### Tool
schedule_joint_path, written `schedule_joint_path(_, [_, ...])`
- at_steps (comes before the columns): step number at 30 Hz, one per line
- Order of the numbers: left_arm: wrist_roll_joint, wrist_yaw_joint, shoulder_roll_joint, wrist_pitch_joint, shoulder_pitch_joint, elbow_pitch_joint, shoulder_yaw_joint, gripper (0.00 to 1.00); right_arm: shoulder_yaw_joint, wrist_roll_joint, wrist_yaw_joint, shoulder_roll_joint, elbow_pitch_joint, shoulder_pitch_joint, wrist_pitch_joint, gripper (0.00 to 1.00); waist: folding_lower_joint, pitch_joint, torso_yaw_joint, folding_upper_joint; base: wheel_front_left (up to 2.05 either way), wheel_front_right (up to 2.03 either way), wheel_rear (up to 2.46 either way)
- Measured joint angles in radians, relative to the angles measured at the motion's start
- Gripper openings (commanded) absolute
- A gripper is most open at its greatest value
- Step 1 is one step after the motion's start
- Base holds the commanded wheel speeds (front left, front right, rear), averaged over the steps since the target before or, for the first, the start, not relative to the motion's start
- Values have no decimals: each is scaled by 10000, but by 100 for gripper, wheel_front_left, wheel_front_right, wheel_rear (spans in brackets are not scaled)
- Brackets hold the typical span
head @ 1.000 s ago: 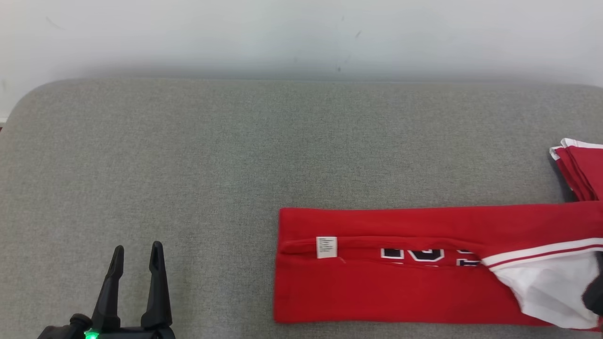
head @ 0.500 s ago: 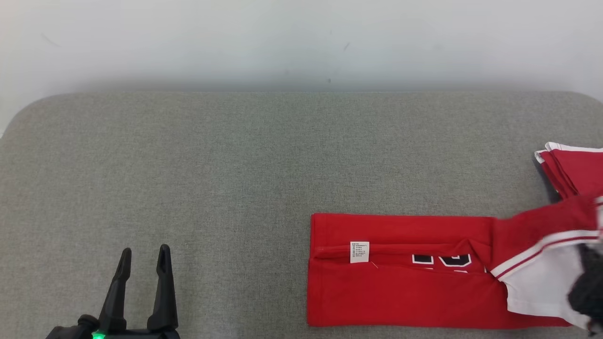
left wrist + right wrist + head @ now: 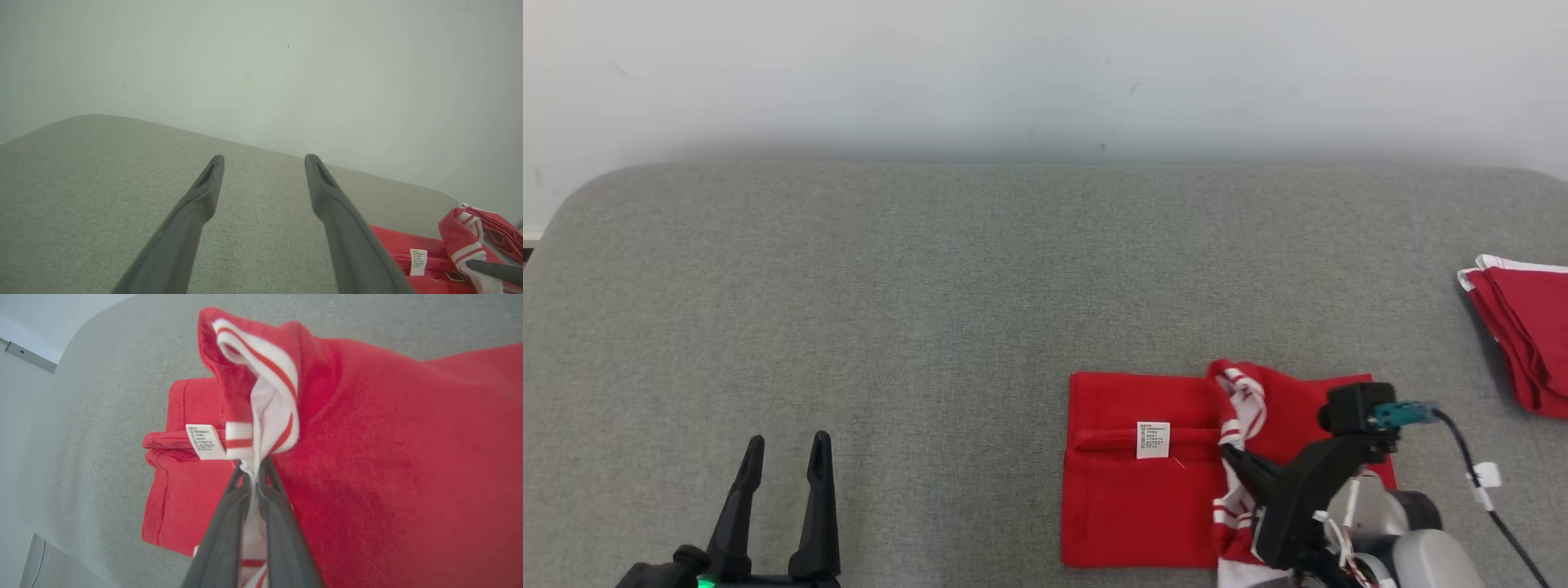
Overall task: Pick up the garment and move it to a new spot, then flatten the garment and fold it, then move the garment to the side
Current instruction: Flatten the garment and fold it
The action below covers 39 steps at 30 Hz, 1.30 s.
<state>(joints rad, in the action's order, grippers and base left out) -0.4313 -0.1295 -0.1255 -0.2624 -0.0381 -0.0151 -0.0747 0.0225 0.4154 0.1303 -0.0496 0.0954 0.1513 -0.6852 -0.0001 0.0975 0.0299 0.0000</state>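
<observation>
Right gripper (image 3: 253, 467): we find it clamped on the garment (image 3: 1143, 506) at its white striped trim (image 3: 261, 375). Left gripper (image 3: 787, 441): fingers apart, empty, well apart from the garment. The right arm hides the garment's near right corner, and a second red cloth (image 3: 1523, 335) is cut off at the right. Grey fabric surface (image 3: 890, 310), pale wall (image 3: 1013, 73). Garment: red, folded, white label (image 3: 1152, 439), front right.

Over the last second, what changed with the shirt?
The right end effector, shut on the striped edge, carried it leftward over the shirt, folding it shorter. The left end effector stayed open and idle; the other red cloth stayed put.
</observation>
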Motion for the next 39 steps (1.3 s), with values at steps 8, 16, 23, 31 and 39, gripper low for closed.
schedule_joint_path(8, [-88, 0, -104, 0, 7, 169, -230, 100, 1198, 754, -2, 0, 1870, 945, 803, 0, 0, -114, 361, 0, 0, 0, 0])
schedule_joint_path(16, [-176, -2, -167, 0, -13, 280, -337, 100, 1795, 959, -2, -4, 3371, 1673, 1361, 0, 0, -222, 688, 0, 0, 0, 0])
schedule_joint_path(23, [-176, -2, -169, 0, -12, 328, -414, 100, 2276, 1350, -2, -10, 4253, 2164, 1664, 0, 0, -239, 800, 0, 0, 0, 0])
schedule_joint_path(31, [-280, -2, -184, 0, 68, 458, -537, 100, 2654, 1802, 0, -4, 5168, 2699, 2259, 100, 2, -138, 873, 0, 0, 0, 0])
schedule_joint_path(39, [-311, -2, -199, 0, 186, 546, -445, 100, 2732, 3216, -2, 4, 4805, 3031, 3047, 100, 2, -174, 792, 0, 0, 0, 0])
